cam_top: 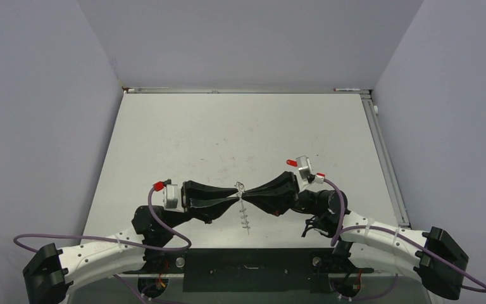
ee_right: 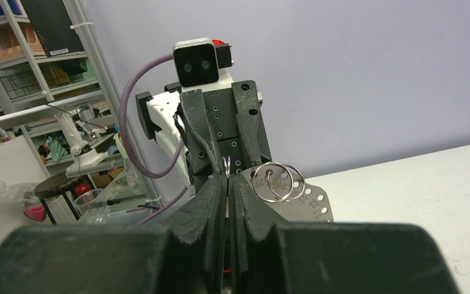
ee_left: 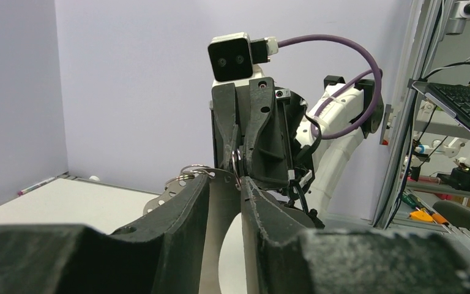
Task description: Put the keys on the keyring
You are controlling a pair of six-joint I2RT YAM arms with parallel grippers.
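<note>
Bright, even, diffuse light; shadows soft, faint; close jaws blurred in wrist views, backgrounds sharp.

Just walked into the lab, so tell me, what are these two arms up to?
Both arms meet tip to tip above the table. The right tool is shut on the silvery keyring, with a perforated metal tag beside it. The left tool has its fingers slightly apart at the same ring; whether it grips is unclear.

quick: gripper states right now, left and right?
Left gripper: jaws slightly apart next to the ring; whether it grips cannot be told.
Right gripper: shut on the ring.
</note>
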